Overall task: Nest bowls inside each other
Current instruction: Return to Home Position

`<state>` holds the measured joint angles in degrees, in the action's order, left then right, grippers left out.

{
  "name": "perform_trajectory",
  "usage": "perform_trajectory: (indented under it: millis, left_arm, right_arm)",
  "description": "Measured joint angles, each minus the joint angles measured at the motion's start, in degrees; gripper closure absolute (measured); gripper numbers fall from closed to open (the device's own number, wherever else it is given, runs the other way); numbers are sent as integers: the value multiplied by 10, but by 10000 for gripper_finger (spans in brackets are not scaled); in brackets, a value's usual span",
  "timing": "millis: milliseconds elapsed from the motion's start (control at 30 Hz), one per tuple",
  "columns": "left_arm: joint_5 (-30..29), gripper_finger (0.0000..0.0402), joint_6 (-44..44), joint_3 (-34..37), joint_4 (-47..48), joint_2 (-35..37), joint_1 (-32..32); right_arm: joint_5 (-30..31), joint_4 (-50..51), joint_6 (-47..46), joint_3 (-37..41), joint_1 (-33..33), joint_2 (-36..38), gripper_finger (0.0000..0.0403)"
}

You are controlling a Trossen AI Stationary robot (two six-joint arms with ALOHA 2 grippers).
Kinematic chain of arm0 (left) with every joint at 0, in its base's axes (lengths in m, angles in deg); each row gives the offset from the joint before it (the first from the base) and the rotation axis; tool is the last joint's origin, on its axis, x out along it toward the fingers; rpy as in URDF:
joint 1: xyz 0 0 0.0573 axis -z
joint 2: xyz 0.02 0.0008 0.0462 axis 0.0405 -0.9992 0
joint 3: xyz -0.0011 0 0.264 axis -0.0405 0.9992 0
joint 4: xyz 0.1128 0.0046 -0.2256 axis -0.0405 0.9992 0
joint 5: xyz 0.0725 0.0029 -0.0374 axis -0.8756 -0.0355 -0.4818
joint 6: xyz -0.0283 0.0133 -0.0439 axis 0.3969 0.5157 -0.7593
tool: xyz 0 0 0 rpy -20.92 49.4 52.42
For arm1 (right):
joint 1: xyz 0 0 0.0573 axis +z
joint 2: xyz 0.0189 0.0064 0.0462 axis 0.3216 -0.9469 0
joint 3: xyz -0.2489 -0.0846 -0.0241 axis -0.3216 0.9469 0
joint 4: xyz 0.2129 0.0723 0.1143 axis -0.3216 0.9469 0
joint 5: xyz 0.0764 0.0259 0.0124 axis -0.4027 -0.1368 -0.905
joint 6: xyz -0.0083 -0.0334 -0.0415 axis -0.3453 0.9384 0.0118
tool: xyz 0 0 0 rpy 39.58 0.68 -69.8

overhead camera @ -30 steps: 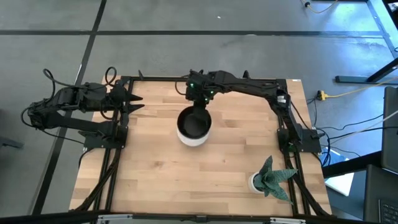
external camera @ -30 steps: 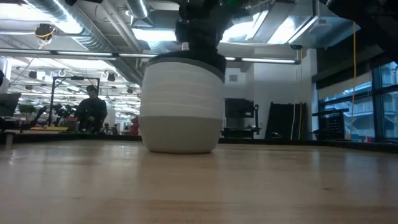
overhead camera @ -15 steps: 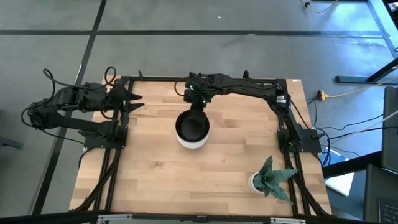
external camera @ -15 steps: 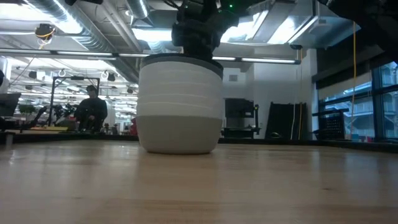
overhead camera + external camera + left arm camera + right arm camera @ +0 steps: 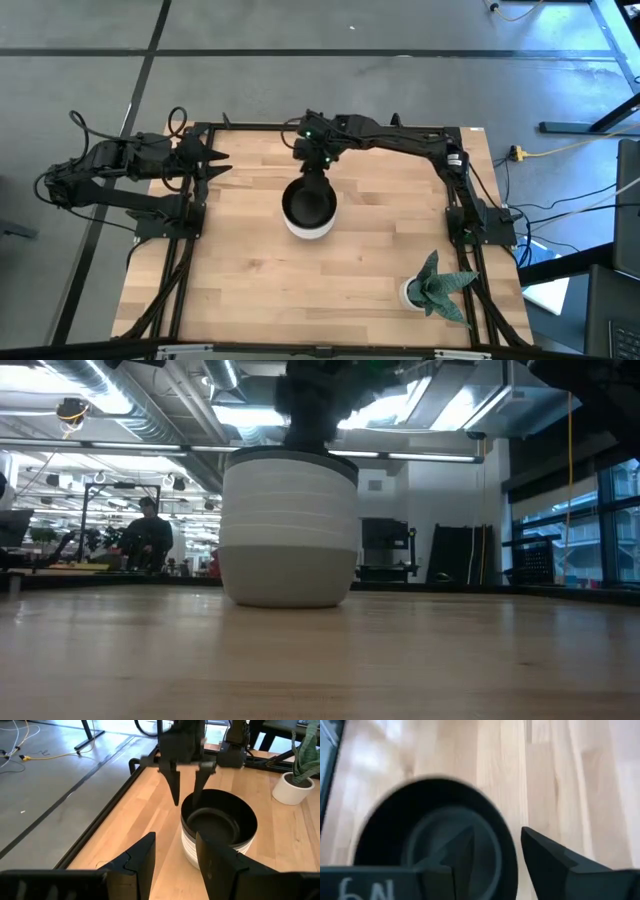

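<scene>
A stack of nested bowls [image 5: 309, 207] stands at the table's middle, its base on the wood. White bowls [image 5: 290, 510] sit over a grey one, and a black bowl [image 5: 220, 820] is on top. My right gripper [image 5: 185, 802] is open over the stack's far rim, pointing down. One finger stands outside the black bowl and one inside it, with a gap to the rim [image 5: 183, 812] on both sides. My left gripper [image 5: 222, 163] waits open at the table's far left, with nothing between its fingers.
A small white pot with a spiky green plant [image 5: 435, 285] stands near the table's near right corner. Bare wood lies all around the stack. Black frame rails [image 5: 190, 230] run along the left and right edges.
The black top bowl leaned a little at first and now sits level in the stack. The stack has shifted slightly on the table. My right gripper has stayed over the far rim and tipped a little.
</scene>
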<state>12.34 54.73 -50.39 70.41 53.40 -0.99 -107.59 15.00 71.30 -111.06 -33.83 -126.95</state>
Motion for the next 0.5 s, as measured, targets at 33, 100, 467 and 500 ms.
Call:
perform_trajectory:
  millis: [33,100,467,500]
  left_arm:
    - [0,266,0,0,0,0,0]
    - [0,266,0,0,0,0,0]
    - [0,266,5,0,-7,0,0]
    - [0,266,7,0,-9,0,0]
  right_arm:
    - [0,1,3,-12,0,0,234]
    - [0,8,13,-42,0,0,229]
    - [68,30,46,-82,0,111,226]
    - [84,33,46,-68,0,130,226]
